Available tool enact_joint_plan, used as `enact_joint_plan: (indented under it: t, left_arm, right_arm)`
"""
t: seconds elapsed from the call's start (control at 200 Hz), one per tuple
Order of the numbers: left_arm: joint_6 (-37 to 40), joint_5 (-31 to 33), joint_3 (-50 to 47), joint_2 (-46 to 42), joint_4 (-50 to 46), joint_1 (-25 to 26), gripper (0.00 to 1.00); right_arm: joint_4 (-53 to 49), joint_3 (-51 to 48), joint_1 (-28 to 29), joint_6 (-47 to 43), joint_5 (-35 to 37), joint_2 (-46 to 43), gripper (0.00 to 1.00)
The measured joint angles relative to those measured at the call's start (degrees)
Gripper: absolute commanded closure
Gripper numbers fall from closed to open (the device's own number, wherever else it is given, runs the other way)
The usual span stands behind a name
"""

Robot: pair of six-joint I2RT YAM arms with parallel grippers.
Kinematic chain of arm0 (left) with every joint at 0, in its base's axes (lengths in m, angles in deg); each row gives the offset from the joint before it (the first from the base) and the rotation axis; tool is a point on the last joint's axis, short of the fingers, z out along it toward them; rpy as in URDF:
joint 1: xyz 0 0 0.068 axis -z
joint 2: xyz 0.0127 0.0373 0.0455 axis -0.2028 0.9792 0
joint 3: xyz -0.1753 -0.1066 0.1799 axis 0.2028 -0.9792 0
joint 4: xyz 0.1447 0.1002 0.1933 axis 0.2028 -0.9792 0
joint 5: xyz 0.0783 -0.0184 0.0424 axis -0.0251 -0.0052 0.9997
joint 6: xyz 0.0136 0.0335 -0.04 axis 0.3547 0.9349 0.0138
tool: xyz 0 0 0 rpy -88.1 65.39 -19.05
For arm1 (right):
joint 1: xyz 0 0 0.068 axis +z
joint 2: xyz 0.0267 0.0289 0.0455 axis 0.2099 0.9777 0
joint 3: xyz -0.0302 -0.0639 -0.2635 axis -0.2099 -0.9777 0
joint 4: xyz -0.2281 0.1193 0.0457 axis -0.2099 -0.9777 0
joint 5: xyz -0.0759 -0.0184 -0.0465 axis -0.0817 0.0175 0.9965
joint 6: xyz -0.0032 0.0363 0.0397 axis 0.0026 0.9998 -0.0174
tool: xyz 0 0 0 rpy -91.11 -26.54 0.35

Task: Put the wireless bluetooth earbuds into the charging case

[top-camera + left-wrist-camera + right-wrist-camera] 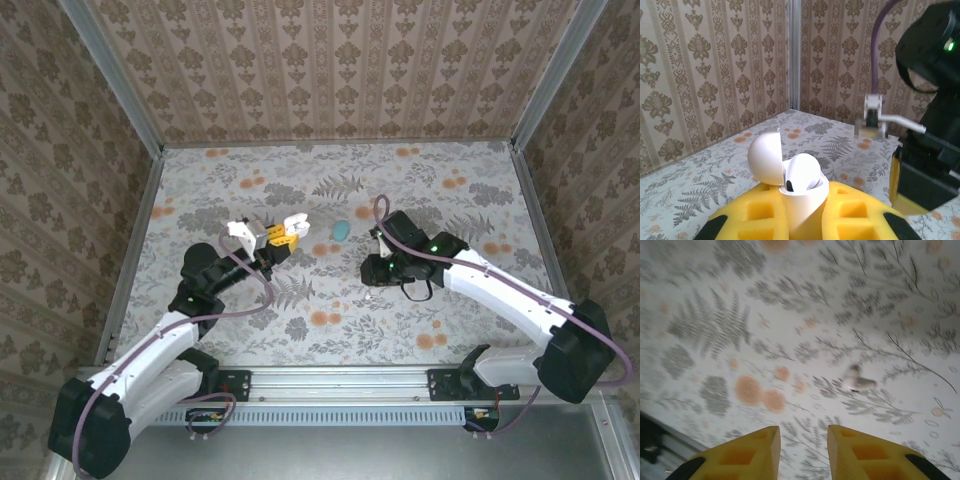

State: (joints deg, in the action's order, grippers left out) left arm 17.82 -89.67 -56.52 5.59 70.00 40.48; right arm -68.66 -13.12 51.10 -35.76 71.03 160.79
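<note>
My left gripper (802, 212) is shut on the white charging case (805, 200), holding it upright above the table. Its round lid (765, 157) is swung open to the left, and one whitish earbud (801, 172) sits in the case. In the top view the left gripper (278, 236) and case (296, 224) are left of centre. My right gripper (804, 435) points down at the table, jaws partly open with nothing between them. A second whitish earbud (858, 382), blurred, lies on the table ahead and right of its fingertips, a small speck (370, 296) just below the right wrist (400, 262).
A teal pebble-shaped piece (341, 230) lies on the floral table between the two grippers. The right arm (932, 120) looms close on the right of the left wrist view. Patterned walls and metal posts (135, 120) enclose the table.
</note>
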Motion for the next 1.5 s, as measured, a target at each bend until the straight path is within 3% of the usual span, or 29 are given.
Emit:
enact_joint_plan:
  t: [0.17,0.435,0.625,1.16,1.5]
  left_arm:
    - [0.04,0.0,-0.92,-1.55,-1.11,0.0,1.0]
    - [0.24,0.07,-1.44,-3.32,-3.15,-0.37,1.0]
    - [0.52,0.44,-2.27,-4.44,-3.5,-0.39,1.0]
    - [0.87,0.46,-2.43,-4.46,-5.07,-1.18,1.0]
    - [1.29,0.44,-2.43,-4.46,-5.77,-1.18,1.0]
  right_arm:
    - [-0.33,-1.2,3.04,-5.31,3.69,6.01,0.53]
    - [-1.36,2.23,3.87,-16.61,11.65,18.95,0.49]
    - [-1.38,5.55,3.89,-22.38,13.9,21.88,0.48]
    - [-3.82,5.97,3.87,-31.21,13.77,26.95,0.52]
    - [-4.28,6.82,4.0,-32.87,11.96,28.68,0.69]
